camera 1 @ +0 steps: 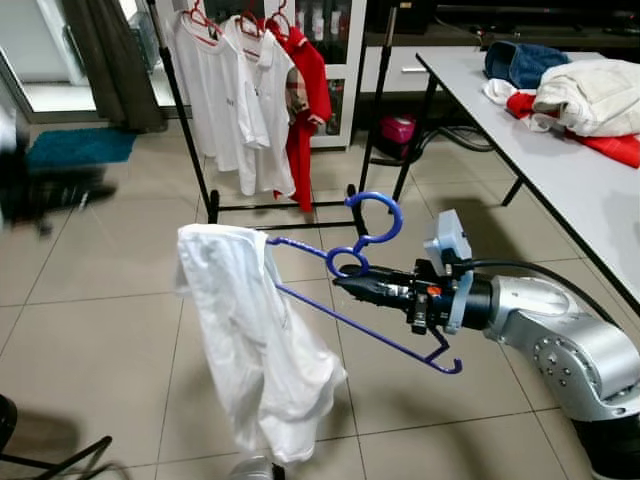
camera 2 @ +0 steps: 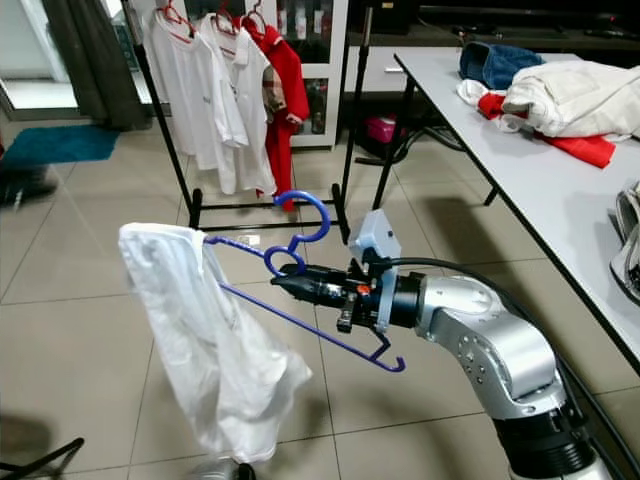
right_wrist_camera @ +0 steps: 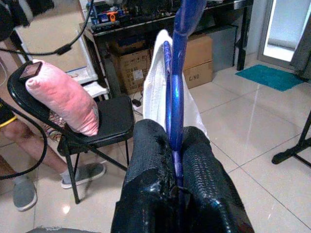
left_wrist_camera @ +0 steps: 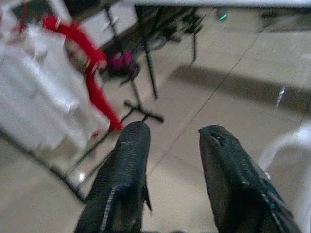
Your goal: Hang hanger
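A blue hanger (camera 1: 372,232) with a white shirt (camera 1: 255,340) draped over one end is held out over the tiled floor. My right gripper (camera 1: 345,283) is shut on the hanger's neck just below the hook; in the right wrist view the blue hanger (right_wrist_camera: 175,92) runs up between the fingers (right_wrist_camera: 148,160). The black clothes rack (camera 1: 280,205) stands farther ahead, carrying white shirts (camera 1: 225,95) and a red garment (camera 1: 305,95) on hangers. My left gripper (left_wrist_camera: 170,160) is open and empty, high above the floor, facing the rack's foot.
A white table (camera 1: 560,160) with piled clothes (camera 1: 590,100) runs along the right. A pink container (camera 1: 398,128) sits under a cabinet behind the rack. In the right wrist view a black chair (right_wrist_camera: 92,126) holds a pink cushion (right_wrist_camera: 63,97), with a person's leg (right_wrist_camera: 19,141) beside it.
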`<state>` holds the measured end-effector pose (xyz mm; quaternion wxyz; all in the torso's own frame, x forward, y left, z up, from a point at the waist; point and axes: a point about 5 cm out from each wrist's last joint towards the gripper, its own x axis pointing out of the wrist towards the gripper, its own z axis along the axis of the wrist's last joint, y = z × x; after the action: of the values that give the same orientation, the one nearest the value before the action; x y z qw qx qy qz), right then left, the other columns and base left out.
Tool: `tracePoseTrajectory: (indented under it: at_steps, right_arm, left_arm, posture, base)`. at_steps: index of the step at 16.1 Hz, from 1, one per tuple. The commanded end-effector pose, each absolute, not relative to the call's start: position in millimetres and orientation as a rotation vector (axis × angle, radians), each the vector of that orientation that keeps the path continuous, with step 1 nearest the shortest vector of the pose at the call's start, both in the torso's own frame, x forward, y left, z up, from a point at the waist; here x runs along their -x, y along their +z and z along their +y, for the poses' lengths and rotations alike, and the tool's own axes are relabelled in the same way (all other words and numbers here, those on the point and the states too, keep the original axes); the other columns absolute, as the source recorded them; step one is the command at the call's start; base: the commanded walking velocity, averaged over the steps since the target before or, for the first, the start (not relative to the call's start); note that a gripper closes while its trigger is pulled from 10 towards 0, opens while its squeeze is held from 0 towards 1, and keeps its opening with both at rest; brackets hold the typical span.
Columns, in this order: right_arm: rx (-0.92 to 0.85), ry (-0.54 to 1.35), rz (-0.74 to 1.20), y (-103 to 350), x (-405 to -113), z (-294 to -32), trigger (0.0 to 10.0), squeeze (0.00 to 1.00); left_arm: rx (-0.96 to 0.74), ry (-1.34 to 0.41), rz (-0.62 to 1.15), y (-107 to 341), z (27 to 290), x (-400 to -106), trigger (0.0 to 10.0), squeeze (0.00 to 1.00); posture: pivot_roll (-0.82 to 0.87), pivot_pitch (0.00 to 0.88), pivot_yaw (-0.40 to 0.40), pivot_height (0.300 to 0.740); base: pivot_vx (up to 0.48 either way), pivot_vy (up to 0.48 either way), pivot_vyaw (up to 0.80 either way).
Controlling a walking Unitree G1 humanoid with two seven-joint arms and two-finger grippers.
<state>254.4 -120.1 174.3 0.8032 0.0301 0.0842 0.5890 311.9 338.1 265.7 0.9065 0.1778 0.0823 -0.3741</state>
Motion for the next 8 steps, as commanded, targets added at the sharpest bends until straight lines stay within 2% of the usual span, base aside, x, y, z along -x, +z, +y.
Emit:
tracePoseTrajectory:
  at_steps: [1, 4, 6, 8]
  right_arm:
    - [-0.044, 1.272, 0.15, 179.2, -256.0, -118.9, 10.0, 0.0]
    - [-0.023, 1.297, 0.139, 180.0, -256.3, -112.5, 10.0, 0.0]
    - [-0.009, 1.31, 0.135, 179.9, -256.2, -109.5, 10.0, 0.0]
    - [-0.004, 1.319, 0.132, 180.1, -256.1, -107.8, 10.0, 0.0]
  left_arm:
    - [-0.353, -0.878, 0.162, 268.6, 321.5, -316.9, 10.0, 1.0]
    - [-0.377, -1.147, 0.171, 268.4, 276.4, -326.9, 10.0, 1.0]
    - [-0.335, -1.301, 0.164, 264.3, 251.8, -325.6, 10.0, 1.0]
    - [-0.3, -1.376, 0.155, 261.4, 238.7, -323.9, 10.0, 1.0]
  posture:
    - [-0.03, 0.0, 0.053, 0.74]
    - [-0.04, 0.0, 0.071, 0.74]
    - [-0.04, 0.0, 0.075, 0.74]
    - [-0.05, 0.0, 0.075, 0.74]
  base:
    - [0.0, 0.0, 0.0]
    - [0.0, 0.0, 0.0]
    - [0.0, 0.0, 0.0]
    - [0.0, 0.0, 0.0]
